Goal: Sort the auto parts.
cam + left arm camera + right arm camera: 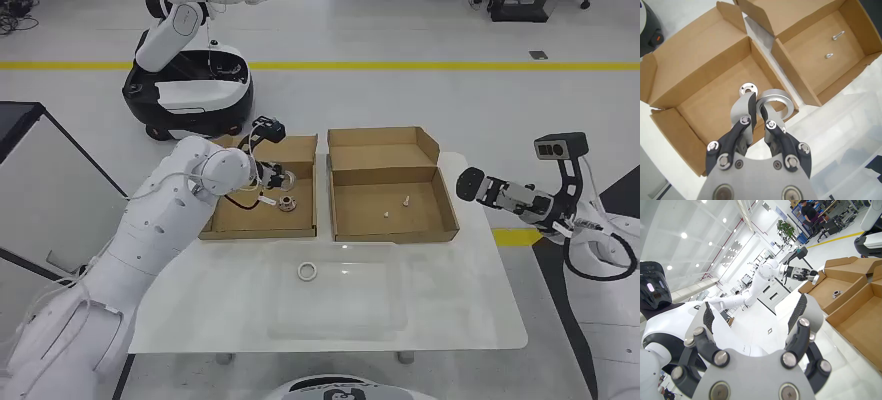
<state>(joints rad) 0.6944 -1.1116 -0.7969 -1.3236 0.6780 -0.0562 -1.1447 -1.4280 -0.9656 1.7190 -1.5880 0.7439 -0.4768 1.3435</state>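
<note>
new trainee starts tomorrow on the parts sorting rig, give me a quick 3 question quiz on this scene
1. True or false: the left gripper is shut on the metal ring.
2. What lies in the right box?
A) a flanged hub
B) two small metal pins
C) a white ring
3. Fill in the gap: the right gripper is ___ (open or shut).

Key: 1 true; 2 B; 3 open.
</note>
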